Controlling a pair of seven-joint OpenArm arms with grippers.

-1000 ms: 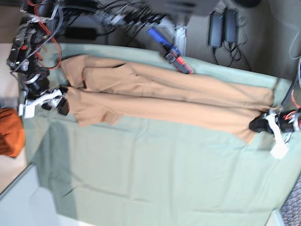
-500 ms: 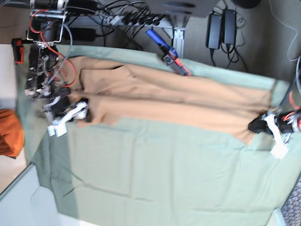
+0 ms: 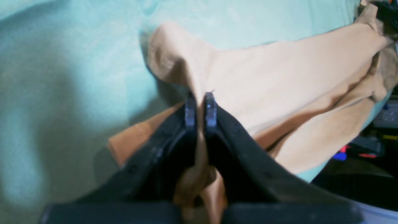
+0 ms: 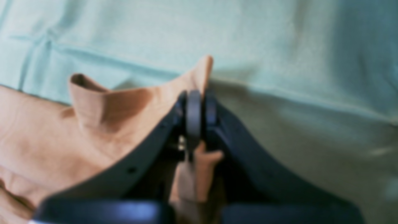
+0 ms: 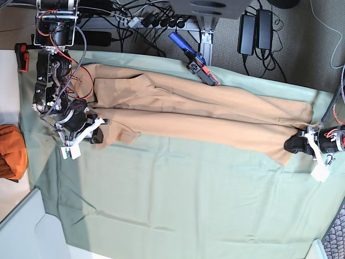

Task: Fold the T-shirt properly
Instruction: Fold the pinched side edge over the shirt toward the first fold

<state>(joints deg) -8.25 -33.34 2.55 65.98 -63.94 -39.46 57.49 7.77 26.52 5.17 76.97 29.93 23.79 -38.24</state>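
Left end effector [image 3: 199,107]: its two black fingers are pressed together on a thin raised fold of the large, plain peach-tan short-sleeved cloth T-shirt [image 3: 279,93], with fabric bunched between the finger bases. In the base view this end effector [image 5: 295,143] sits at the shirt's right-hand end, beside the lower corner of the cloth.

Right end effector [image 4: 196,105]: its black fingers are likewise pinched shut on an upturned edge of the T-shirt [image 4: 62,137], a pointed tip of fabric standing just above them and a small tube-like curl of cloth to one side. In the base view this end effector [image 5: 97,135] grips the shirt's left-hand end.

The T-shirt [image 5: 199,110] lies stretched lengthwise between the two end effectors, folded into a long narrow band with a crease down its middle. It rests on the pale green sheet [image 5: 188,199] covering the bench. A darker orange cloth bundle [image 5: 11,151] lies off the sheet at the far left edge. A blue-and-red tool [image 5: 193,58] rests at the sheet's upper border, touching the shirt's edge.
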